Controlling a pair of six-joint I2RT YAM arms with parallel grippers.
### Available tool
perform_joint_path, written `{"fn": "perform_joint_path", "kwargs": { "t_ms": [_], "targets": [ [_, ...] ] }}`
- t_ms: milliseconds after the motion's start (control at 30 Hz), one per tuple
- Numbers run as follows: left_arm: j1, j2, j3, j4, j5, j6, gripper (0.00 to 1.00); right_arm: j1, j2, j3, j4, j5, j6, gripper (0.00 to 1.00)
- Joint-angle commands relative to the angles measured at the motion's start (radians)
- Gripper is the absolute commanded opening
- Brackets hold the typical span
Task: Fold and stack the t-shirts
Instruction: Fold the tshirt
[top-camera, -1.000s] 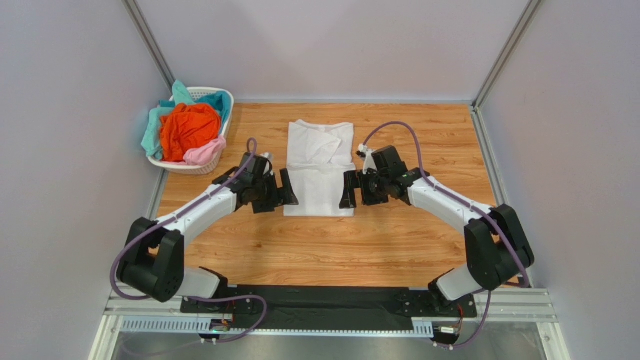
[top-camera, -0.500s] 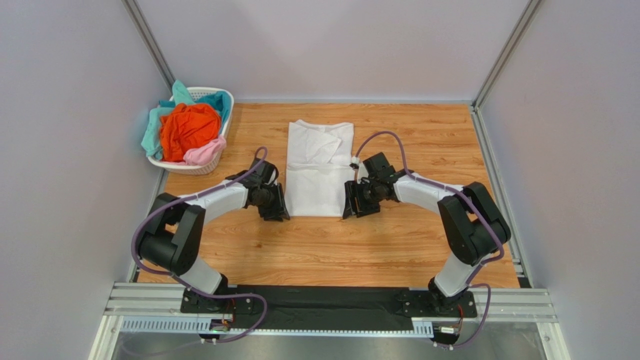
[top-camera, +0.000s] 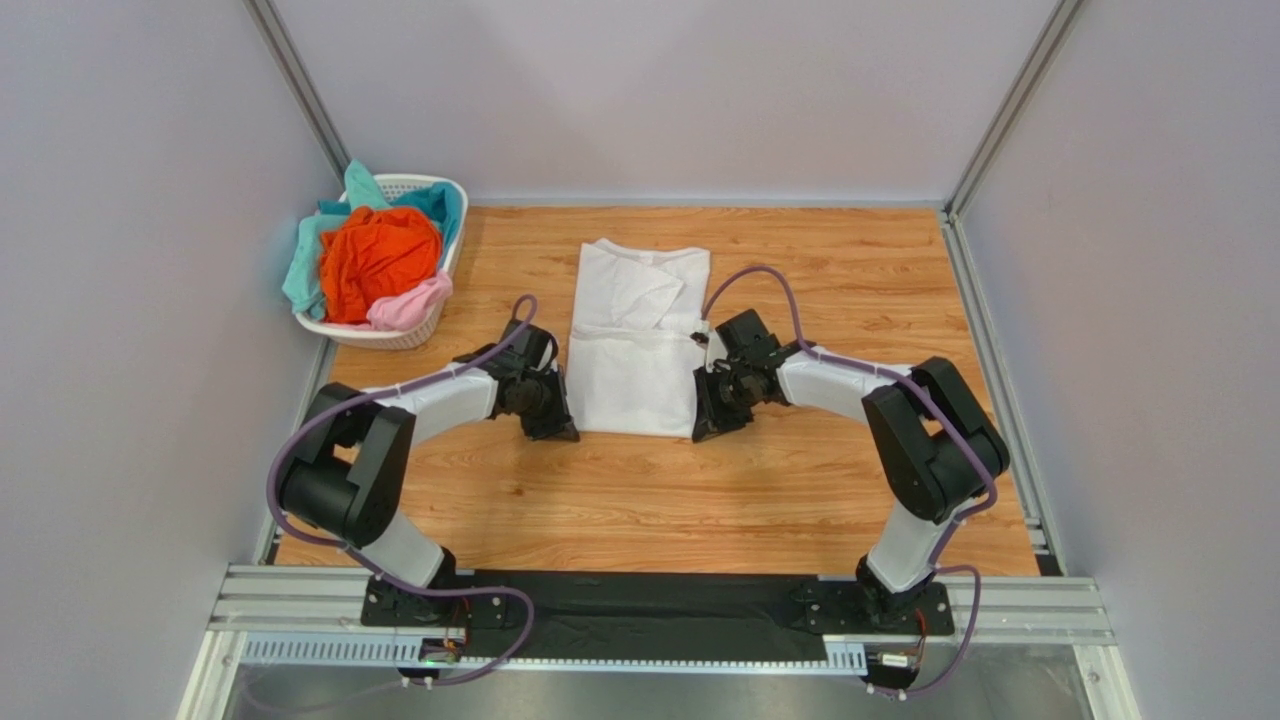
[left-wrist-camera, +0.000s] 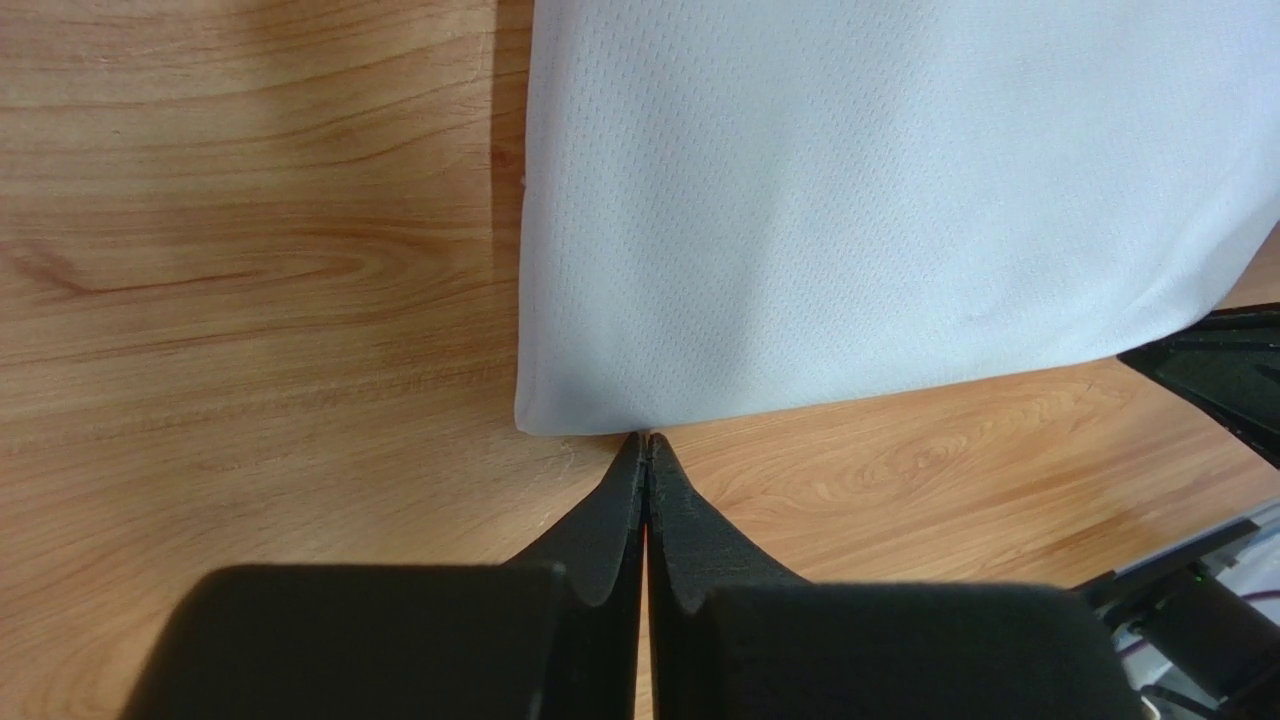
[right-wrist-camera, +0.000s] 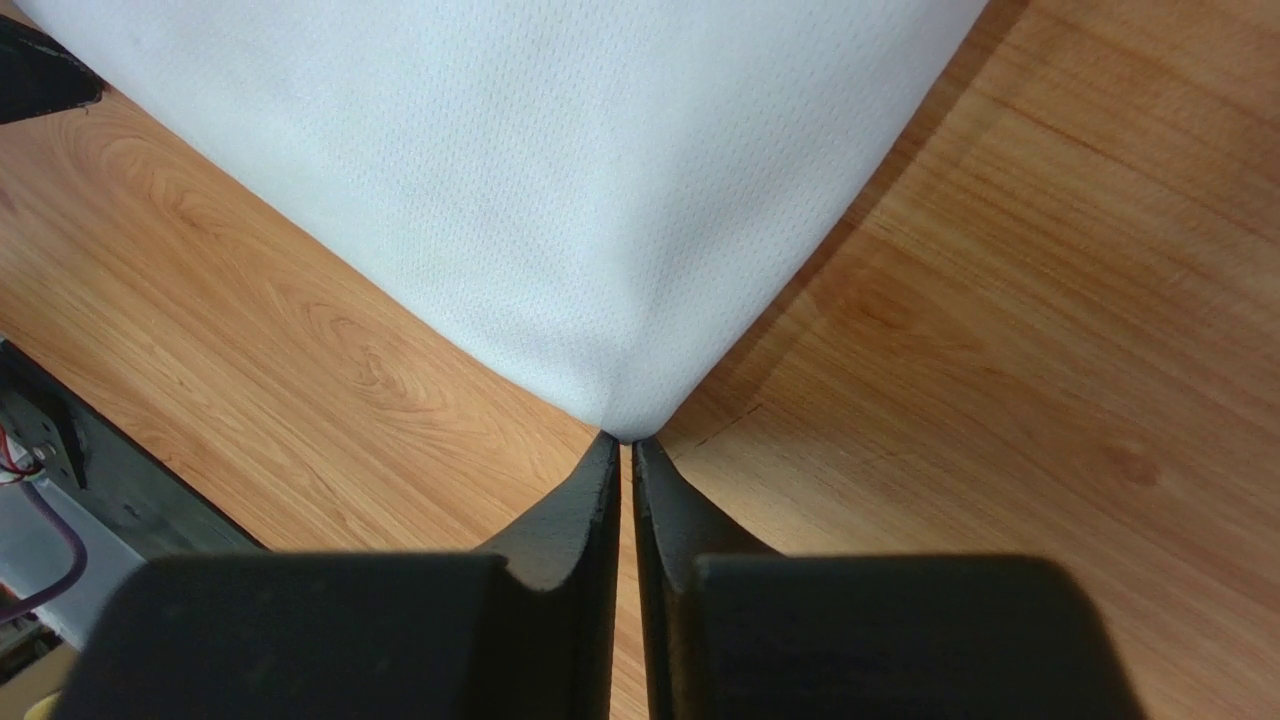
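Fingers (left-wrist-camera: 609, 510) closed (both arms) on white t-shirt (left-wrist-camera: 842, 195).

White lattice basket (top-camera: 457, 218) sits at the wooden table's (top-camera: 842, 495) far-left corner.

Pale grey walls (top-camera: 661, 90) are enclosing a wood-grain table (top-camera: 676, 503) on three sides. Two metal posts (top-camera: 301, 83) are rising at its far corners. A metal rail (top-camera: 286, 615) is running along the near edge. Soft, even light is falling everywhere.
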Motion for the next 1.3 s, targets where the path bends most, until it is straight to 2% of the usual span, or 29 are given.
{"fn": "perform_joint_path", "kwargs": {
  "t_ms": [0, 267, 300, 333, 367, 400, 500, 633, 700, 767, 833, 900, 933, 1067, 1267],
  "targets": [
    [0.001, -0.042, -0.027, 0.038, -0.034, 0.013, 0.0, 0.004, -0.044, 0.026, 0.02, 0.027, -0.012, 0.06],
    [0.001, -0.109, -0.043, 0.002, -0.101, 0.007, 0.0, 0.005, -0.099, 0.014, -0.003, 0.02, -0.035, 0.02],
    [0.001, -0.109, -0.04, -0.027, -0.115, 0.004, 0.03, 0.005, -0.098, 0.016, -0.003, 0.02, -0.036, 0.02],
    [0.001, -0.115, -0.034, -0.034, -0.13, 0.004, 0.1, 0.004, -0.095, 0.017, -0.008, 0.018, -0.038, 0.02],
    [0.001, -0.12, -0.035, -0.037, -0.135, 0.001, 0.21, 0.002, -0.092, 0.016, -0.009, 0.017, -0.036, 0.02],
    [0.001, -0.129, -0.038, -0.034, -0.14, -0.001, 0.39, 0.005, -0.092, 0.016, -0.009, 0.017, -0.036, 0.02],
    [0.001, -0.143, -0.043, -0.009, -0.156, -0.005, 0.48, 0.005, -0.086, 0.014, -0.009, 0.017, -0.033, 0.02],
    [0.004, -0.1, -0.011, 0.009, -0.144, -0.001, 0.49, 0.005, -0.078, 0.019, -0.012, 0.012, -0.032, 0.01],
    [0.009, -0.056, 0.014, 0.014, -0.146, 0.004, 0.45, 0.004, -0.075, 0.019, -0.012, 0.015, -0.033, 0.01],
    [0.013, -0.027, 0.031, 0.008, -0.137, 0.012, 0.36, 0.004, -0.073, 0.023, -0.014, 0.013, -0.032, 0.01],
    [0.015, 0.003, 0.048, 0.011, -0.109, 0.018, 0.31, 0.005, -0.073, 0.023, -0.015, 0.012, -0.032, 0.01],
    [0.015, 0.015, 0.048, 0.023, -0.069, 0.021, 0.07, 0.005, -0.072, 0.023, -0.02, 0.01, -0.032, 0.01],
    [0.015, 0.017, 0.046, 0.021, -0.054, 0.024, 0.0, 0.005, -0.076, 0.022, -0.021, 0.01, -0.033, 0.01],
    [0.013, -0.054, -0.009, -0.001, -0.028, 0.022, 0.0, 0.011, -0.112, 0.01, -0.046, 0.009, -0.03, 0.01],
    [0.009, -0.325, -0.09, -0.106, -0.02, 0.039, 0.0, 0.065, -0.227, -0.009, -0.178, 0.006, -0.024, 0.01]
  ]
}}
